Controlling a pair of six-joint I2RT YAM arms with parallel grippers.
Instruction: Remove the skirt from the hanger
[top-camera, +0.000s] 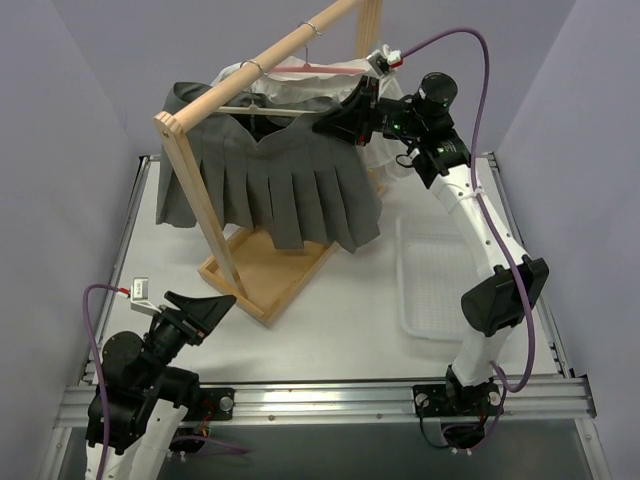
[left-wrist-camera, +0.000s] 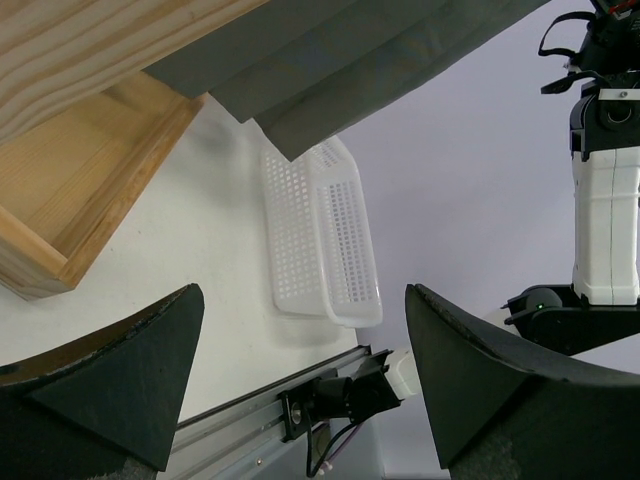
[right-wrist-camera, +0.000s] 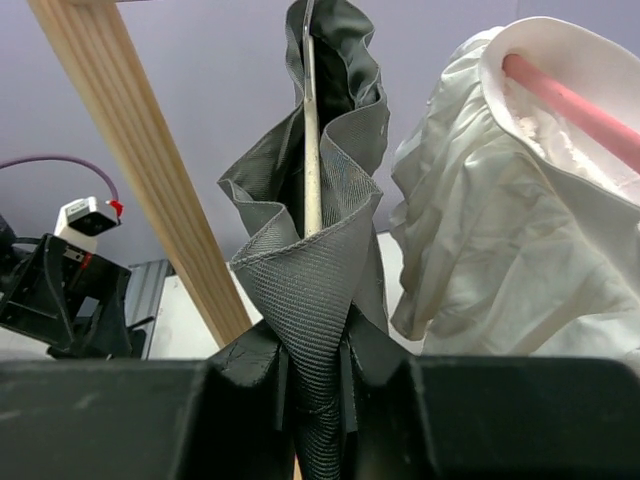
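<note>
A grey pleated skirt (top-camera: 275, 180) hangs from a hanger (top-camera: 262, 108) on the wooden rail (top-camera: 262, 68) of a rack. My right gripper (top-camera: 335, 125) is shut on the skirt's waistband at its right end; in the right wrist view the grey cloth (right-wrist-camera: 315, 300) is pinched between the jaws, with the hanger's pale bar (right-wrist-camera: 311, 150) running up behind it. My left gripper (top-camera: 215, 305) is open and empty, low near the table's front left, apart from the skirt. In the left wrist view the skirt's hem (left-wrist-camera: 330, 70) shows above.
The rack's wooden base tray (top-camera: 262, 275) sits under the skirt. A white garment (top-camera: 345, 85) on a pink hanger (right-wrist-camera: 570, 100) hangs behind the skirt. A white mesh basket (top-camera: 440, 290) lies on the table's right side, also in the left wrist view (left-wrist-camera: 325, 235).
</note>
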